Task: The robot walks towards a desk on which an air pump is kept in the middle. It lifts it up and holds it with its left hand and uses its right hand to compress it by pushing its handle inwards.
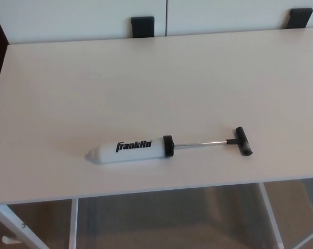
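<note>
The wide white desk top (pixel 208 78) lies open on every side of the white cylindrical air pump with black lettering (pixel 130 148), the only object on it; its thin metal rod (pixel 200 143) and black T-shaped handle (pixel 243 141) stretch toward the right; two black brackets (pixel 143 26) stand beyond the far edge, well apart from the pump; white desk legs (pixel 73 223) sit below the near edge.
</note>
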{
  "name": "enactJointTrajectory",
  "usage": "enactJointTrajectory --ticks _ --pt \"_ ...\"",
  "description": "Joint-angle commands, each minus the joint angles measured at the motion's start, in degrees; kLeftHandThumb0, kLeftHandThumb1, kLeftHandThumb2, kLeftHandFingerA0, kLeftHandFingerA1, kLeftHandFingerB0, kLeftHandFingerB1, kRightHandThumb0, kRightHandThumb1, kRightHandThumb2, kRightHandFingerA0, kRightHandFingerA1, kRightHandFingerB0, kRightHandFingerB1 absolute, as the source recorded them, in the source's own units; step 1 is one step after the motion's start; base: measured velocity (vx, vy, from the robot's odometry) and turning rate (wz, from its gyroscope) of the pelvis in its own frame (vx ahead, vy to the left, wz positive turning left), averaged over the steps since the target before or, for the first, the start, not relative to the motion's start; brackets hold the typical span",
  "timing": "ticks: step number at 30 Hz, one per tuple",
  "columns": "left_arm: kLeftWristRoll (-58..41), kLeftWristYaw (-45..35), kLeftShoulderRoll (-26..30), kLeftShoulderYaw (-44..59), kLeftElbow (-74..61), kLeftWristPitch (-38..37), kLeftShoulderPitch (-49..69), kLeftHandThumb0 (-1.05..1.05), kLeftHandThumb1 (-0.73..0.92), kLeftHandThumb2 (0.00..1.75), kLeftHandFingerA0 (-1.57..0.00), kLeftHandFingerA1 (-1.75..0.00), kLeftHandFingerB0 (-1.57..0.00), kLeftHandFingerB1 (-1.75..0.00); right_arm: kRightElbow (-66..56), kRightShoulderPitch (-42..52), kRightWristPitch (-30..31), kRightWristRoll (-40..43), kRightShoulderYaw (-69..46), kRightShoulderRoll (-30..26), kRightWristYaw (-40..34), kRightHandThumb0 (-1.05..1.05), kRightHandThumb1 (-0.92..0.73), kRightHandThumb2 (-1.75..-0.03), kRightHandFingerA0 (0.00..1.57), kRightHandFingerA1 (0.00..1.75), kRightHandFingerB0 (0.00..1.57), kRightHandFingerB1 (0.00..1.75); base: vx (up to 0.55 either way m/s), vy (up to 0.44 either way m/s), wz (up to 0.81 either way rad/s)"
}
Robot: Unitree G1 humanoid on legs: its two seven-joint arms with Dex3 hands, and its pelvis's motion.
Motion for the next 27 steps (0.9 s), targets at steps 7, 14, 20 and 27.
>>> enactJointTrajectory --ticks 7,14,20,27 --pt "52.0 -12.7 8.9 -62.6 8.1 1.5 -35.5 -0.45 0.40 0.62 -0.27 -0.40 -0.14 -0.32 -1.6 0.0 2.8 0.0 0.0 -1.3 -1.0 -0.26 -0.58 -0.57 0.85 0.54 0.67 0.48 0.00 0.000 0.00" --pt "56.5 -15.4 4.6 -73.0 15.9 1.7 -38.8 -0.57 0.41 0.68 -0.25 -0.41 -0.13 -0.35 0.5 -0.8 1.9 -0.5 0.1 -1.8 -0.4 -0.28 -0.56 -0.58 0.91 0.54 0.76 0.50 0.00 0.000 0.00" --pt "56.6 -15.7 1.9 -79.9 20.7 3.6 -41.3 -0.60 0.40 0.71 -0.28 -0.43 -0.13 -0.35 2.9 -1.4 0.0 -0.8 0.3 -2.4 1.0 -0.29 -0.57 -0.58 0.93 0.53 0.76 0.50 0.00 0.000 0.00" --pt "55.5 -15.2 -2.1 -86.4 26.3 7.4 -44.9 -0.52 0.46 0.54 -0.21 -0.32 -0.17 -0.27 0.3 -0.8 0.3 -1.3 1.1 -1.9 0.8 -0.29 -0.55 -0.57 0.92 0.55 0.78 0.50 0.00 0.000 0.00"
